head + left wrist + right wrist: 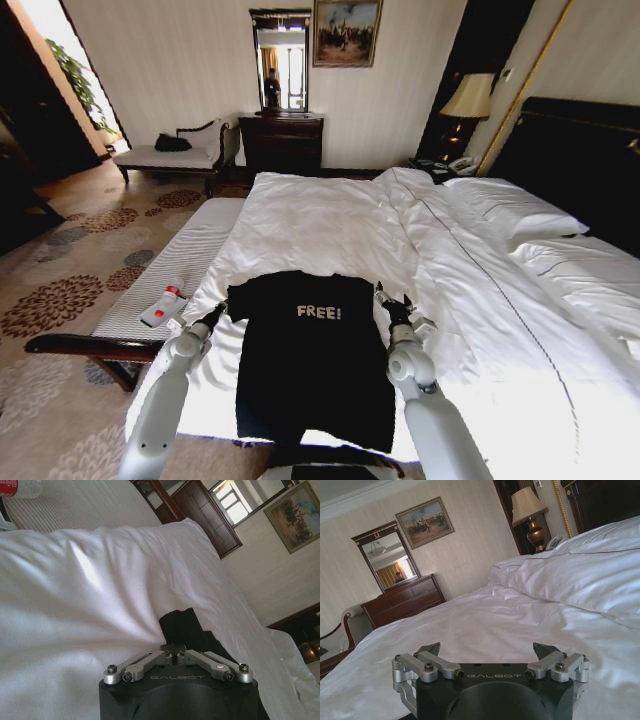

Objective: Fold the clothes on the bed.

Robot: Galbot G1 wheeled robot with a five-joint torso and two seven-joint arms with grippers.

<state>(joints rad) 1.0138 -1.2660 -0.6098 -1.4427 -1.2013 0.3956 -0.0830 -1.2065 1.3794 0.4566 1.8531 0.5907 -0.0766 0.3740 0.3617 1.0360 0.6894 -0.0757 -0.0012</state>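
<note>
Two arms reach forward from the bottom of the head view, one on each side of the T-shirt (310, 355), which lies flat and chest-up on the near part of the bed (330, 225), its white "FREE!" lettering facing the robot and its hem toward the near edge. At the shirt's left sleeve sits the left gripper (212, 318); in the left wrist view its fingers (172, 647) are drawn together, pinched on a fold of the black cloth that rises from the duvet (75, 605). Just off the right sleeve is the right gripper (392, 300), low over the white bedding with its fingers (431, 649) spread wide apart and nothing between them. On the robot's left, alongside the bed, stands a striped bench (170, 270) with a small white and red object (163, 305) lying on it. Farther up the bed, on the right, are the pillows (520, 215) against the dark headboard (590, 160). Against the far wall stand a dark dresser (281, 140) with a mirror (280, 60), a framed painting (346, 32) and a lamp (468, 100).
</note>
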